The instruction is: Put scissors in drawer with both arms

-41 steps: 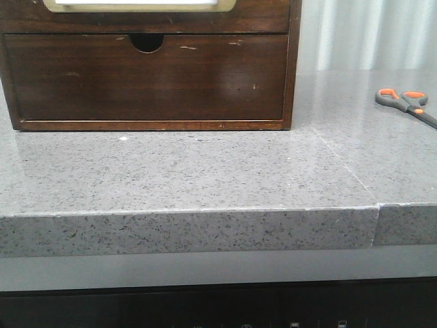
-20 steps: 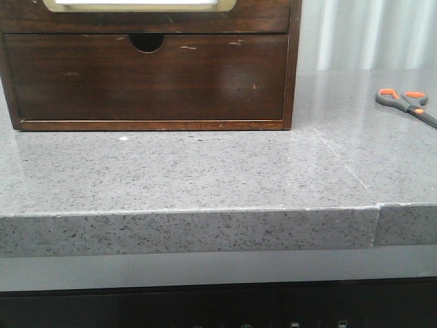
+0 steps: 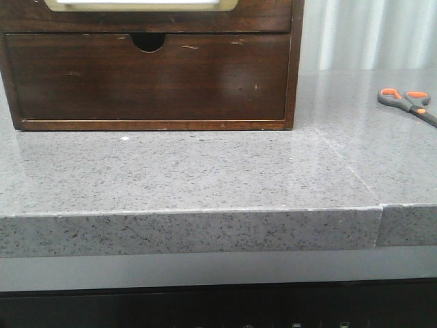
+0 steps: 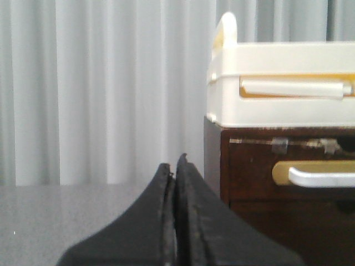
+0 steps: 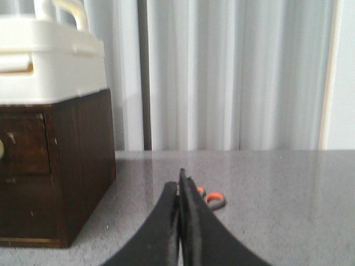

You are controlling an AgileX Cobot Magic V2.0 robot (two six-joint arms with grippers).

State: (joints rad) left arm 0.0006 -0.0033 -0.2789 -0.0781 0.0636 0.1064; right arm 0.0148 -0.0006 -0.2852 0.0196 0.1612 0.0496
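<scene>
- Scissors (image 3: 408, 102) flat on the grey tabletop (image 3: 205, 171), well right of the wooden chest, untouched.
- Drawer (image 4: 288, 166) pushed in.
- Left gripper (image 4: 176, 166) jaws clenched, empty.
- Right gripper (image 5: 179, 183) jaws clenched, empty.

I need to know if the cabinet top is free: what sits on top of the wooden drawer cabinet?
A white plastic case with a handle sits on the wooden cabinet. Its contents cannot be seen.

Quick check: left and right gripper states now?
Left gripper: closed, holding nothing.
Right gripper: closed, empty; scissors lie on the counter beyond it.
</scene>
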